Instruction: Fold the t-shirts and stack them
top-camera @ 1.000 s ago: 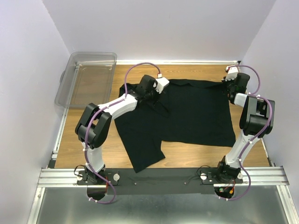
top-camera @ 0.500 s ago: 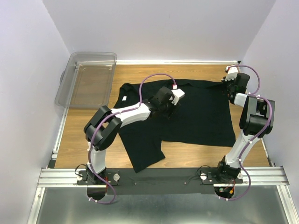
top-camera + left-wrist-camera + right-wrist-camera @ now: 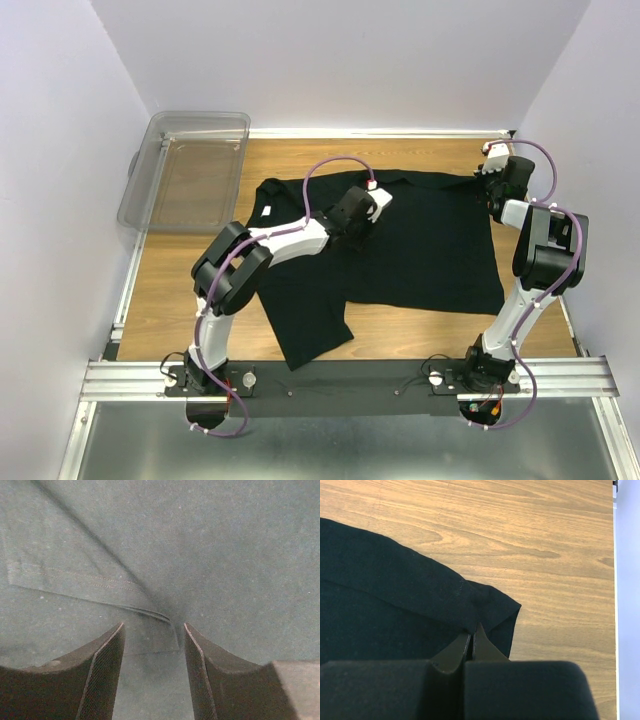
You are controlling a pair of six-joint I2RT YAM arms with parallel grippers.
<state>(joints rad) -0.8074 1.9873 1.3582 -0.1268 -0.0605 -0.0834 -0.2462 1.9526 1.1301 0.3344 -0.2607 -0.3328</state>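
A black t-shirt (image 3: 430,250) lies spread on the wooden table (image 3: 420,325), with one part hanging toward the near edge (image 3: 310,330). My left gripper (image 3: 358,228) is down over the shirt's upper middle. Its jaws are open, and in the left wrist view (image 3: 153,627) a stitched hem (image 3: 90,585) runs in between the fingertips over flat cloth (image 3: 225,555). My right gripper (image 3: 492,190) is at the far right corner of the shirt. In the right wrist view it (image 3: 471,634) is shut on the folded corner of the cloth (image 3: 395,595).
A clear plastic bin (image 3: 190,170) stands at the back left, partly off the table. Walls close in on the left, back and right. Bare wood (image 3: 545,540) shows beyond the shirt's right corner and along the near edge.
My left arm has swung a short way right and nearer over the shirt's upper middle and settled lower on the cloth, jaws slightly narrower. The right arm has not moved.
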